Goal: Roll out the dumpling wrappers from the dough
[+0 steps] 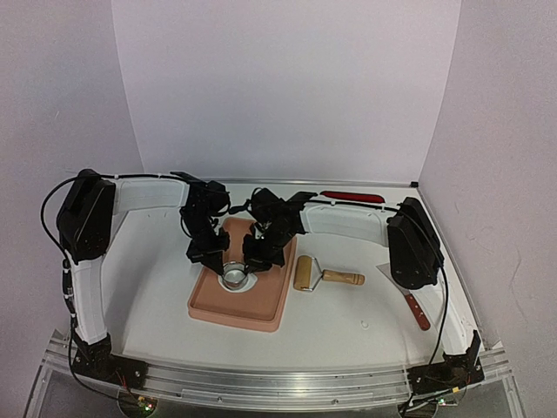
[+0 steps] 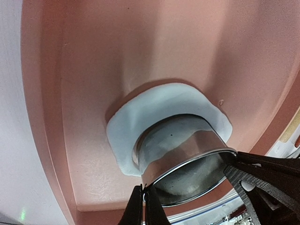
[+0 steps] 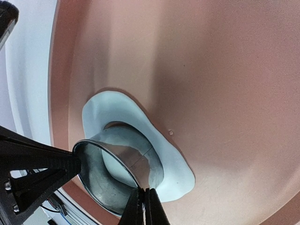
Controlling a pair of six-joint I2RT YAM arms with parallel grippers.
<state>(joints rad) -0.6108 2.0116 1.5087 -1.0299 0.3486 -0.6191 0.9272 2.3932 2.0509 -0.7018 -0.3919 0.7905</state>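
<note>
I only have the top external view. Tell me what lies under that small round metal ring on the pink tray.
Observer: A thin irregular white dough sheet. The small round metal ring stands on it, and dough spreads out past its wall.
Operator: Report the left gripper.
Observer: The left gripper is shut, pinching the ring's rim.
Operator: Now the right.
Observer: The right gripper is shut on the opposite side of the rim.
</note>
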